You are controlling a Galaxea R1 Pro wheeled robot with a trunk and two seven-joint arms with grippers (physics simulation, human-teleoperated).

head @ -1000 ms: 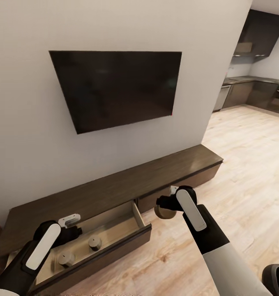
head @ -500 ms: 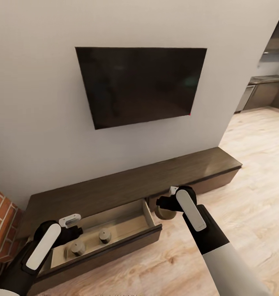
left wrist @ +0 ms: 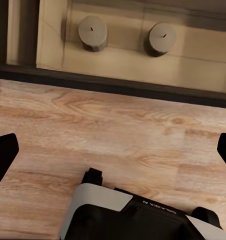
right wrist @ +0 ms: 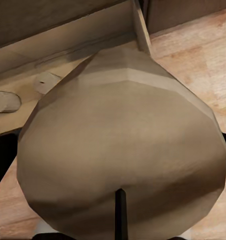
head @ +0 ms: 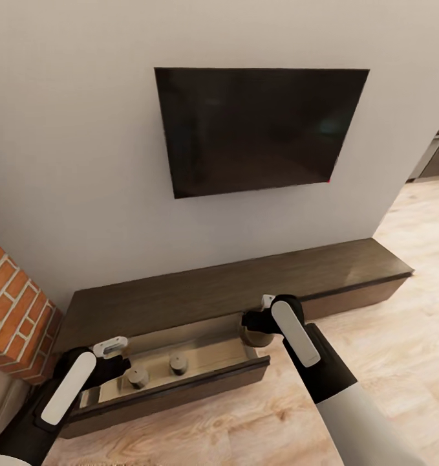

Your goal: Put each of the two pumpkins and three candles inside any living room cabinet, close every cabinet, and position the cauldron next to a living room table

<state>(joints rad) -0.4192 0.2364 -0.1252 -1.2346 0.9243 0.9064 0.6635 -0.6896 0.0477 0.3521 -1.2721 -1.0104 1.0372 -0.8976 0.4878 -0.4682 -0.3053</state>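
brown candles, two in drawer (head: 180, 382), one (head: 253, 334) held

dark wall-mounted tv (head: 258, 129), brick column (head: 15, 310), pale wood floor (head: 387, 362)

From the head cam we're looking forward and down at the wall TV (head: 261, 129) and the cabinet (head: 245, 285), fairly close up. Left wrist cam is facing straight down over the floor (left wrist: 113, 140), catching the open drawer (head: 180, 362) too. Right wrist cam is sitting super close behind a candle (right wrist: 123, 150), sharing that drawer.
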